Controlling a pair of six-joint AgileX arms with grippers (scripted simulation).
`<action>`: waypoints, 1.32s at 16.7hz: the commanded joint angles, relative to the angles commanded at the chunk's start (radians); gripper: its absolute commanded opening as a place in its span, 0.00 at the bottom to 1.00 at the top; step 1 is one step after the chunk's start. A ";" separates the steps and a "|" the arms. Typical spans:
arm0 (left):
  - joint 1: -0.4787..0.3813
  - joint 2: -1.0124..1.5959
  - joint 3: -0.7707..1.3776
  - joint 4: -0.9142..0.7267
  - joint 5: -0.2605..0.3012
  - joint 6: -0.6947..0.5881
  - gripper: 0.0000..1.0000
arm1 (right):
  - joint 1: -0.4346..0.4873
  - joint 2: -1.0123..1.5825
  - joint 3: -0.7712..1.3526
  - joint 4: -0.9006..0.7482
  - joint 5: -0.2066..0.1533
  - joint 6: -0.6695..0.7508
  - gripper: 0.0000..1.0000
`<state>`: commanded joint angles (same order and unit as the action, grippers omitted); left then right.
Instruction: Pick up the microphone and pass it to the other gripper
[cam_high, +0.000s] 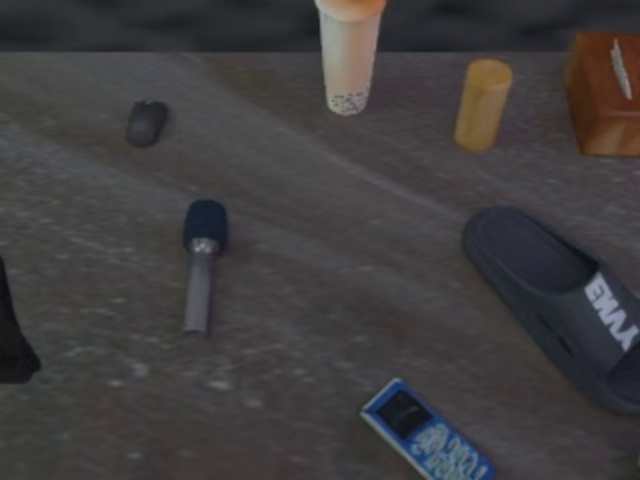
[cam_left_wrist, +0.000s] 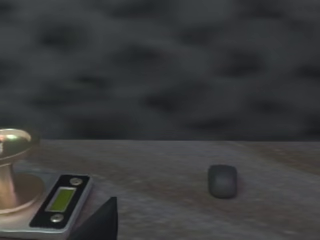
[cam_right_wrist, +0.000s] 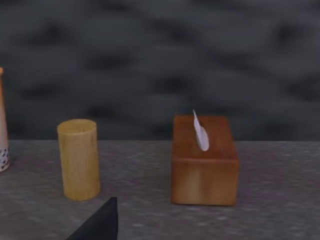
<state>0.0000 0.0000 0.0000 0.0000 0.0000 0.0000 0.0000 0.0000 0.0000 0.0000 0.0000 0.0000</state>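
The microphone (cam_high: 203, 265) lies flat on the table left of centre. Its navy foam head points to the far side and its grey handle to the near side; nothing touches it. At the top view's left edge, level with the handle's end, shows a black part of my left arm (cam_high: 12, 340), well apart from the mic. In the left wrist view only one black finger (cam_left_wrist: 102, 222) shows, with bare table beside it. The right arm is outside the top view; its wrist view shows one black finger (cam_right_wrist: 102, 222) with nothing held. Neither wrist view shows the microphone.
A dark oval mouse (cam_high: 146, 122) lies beyond the mic. At the back stand a tall cup (cam_high: 347, 55), a yellow cylinder (cam_high: 482, 104) and a wooden tissue box (cam_high: 605, 92). A dark slipper (cam_high: 560, 300) lies right, a blue-and-white phone (cam_high: 428, 435) near front. A scale (cam_left_wrist: 55, 205) shows by the left wrist.
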 joint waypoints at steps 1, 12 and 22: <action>0.000 0.000 0.000 0.000 0.000 0.000 1.00 | 0.000 0.000 0.000 0.000 0.000 0.000 1.00; -0.140 0.562 0.424 -0.290 -0.017 -0.127 1.00 | 0.000 0.000 0.000 0.000 0.000 0.000 1.00; -0.351 1.548 1.042 -0.752 -0.041 -0.318 1.00 | 0.000 0.000 0.000 0.000 0.000 0.000 1.00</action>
<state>-0.3506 1.5480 1.0425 -0.7517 -0.0413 -0.3180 0.0000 0.0000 0.0000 0.0000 0.0000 0.0000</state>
